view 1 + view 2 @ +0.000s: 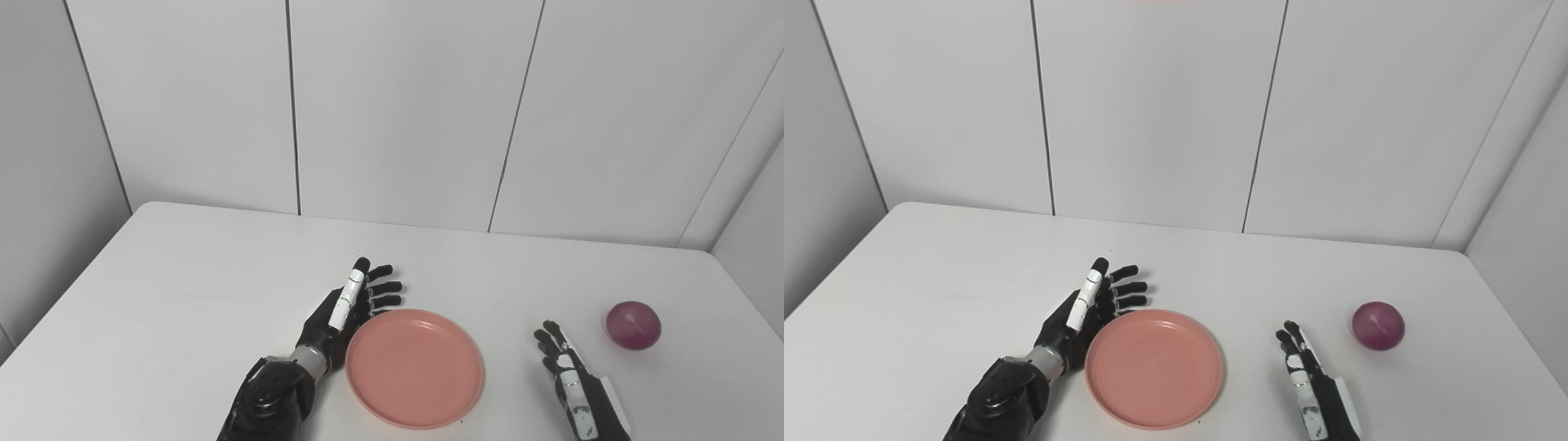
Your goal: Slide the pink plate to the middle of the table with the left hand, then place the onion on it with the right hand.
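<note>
While the round pink plastic plate (415,367) lies near the front edge of the plain white worktop (184,294), the black left hand (346,309) stands edge-on against its left rim, fingers spread, holding nothing. The right hand (566,373) rests open between plate and round purple onion (633,325), bare surface all around.

Two head cameras side by side — both look down on one table (184,294).
</note>
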`<action>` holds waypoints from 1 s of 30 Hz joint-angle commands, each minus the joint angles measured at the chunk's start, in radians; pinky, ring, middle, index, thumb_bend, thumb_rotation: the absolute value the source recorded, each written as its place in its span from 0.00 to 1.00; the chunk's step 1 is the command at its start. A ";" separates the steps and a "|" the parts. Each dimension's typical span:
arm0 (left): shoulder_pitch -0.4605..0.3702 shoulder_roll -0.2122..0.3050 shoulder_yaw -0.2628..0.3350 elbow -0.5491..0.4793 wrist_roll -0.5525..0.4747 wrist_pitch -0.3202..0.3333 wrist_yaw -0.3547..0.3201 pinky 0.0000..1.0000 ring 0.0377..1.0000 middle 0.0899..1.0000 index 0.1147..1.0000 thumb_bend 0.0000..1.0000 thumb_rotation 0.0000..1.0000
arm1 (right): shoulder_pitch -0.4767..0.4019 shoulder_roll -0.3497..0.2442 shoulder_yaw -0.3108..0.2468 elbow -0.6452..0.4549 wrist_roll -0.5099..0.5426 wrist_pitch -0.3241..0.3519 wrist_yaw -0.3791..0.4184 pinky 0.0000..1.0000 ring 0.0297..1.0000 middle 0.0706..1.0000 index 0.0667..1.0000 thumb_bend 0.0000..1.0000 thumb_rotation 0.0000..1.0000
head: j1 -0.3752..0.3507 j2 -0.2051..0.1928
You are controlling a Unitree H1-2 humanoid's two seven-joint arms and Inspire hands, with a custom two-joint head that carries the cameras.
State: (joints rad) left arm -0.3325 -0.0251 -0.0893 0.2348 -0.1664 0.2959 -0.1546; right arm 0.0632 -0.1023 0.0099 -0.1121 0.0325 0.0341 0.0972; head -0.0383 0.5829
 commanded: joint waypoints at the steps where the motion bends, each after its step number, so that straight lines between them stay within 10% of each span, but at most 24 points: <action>1: 0.015 -0.007 -0.004 0.028 0.009 0.090 0.007 0.73 0.75 0.75 0.78 0.79 0.96 | 0.010 0.017 0.020 0.004 0.001 0.042 0.007 0.98 0.96 0.92 0.95 0.89 1.00 | -0.002 0.008; 30: 0.009 0.058 0.041 -0.007 0.009 0.134 -0.028 0.72 0.75 0.75 0.76 0.76 0.98 | -0.012 0.037 0.082 -0.034 -0.052 0.086 -0.029 0.95 0.95 0.92 0.93 0.90 1.00 | -0.147 0.081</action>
State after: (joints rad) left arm -0.3393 0.0229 -0.0448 0.2046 -0.1680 0.3639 -0.1916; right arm 0.0629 -0.0770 0.0723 -0.1327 -0.0245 0.0638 0.0427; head -0.1856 0.6642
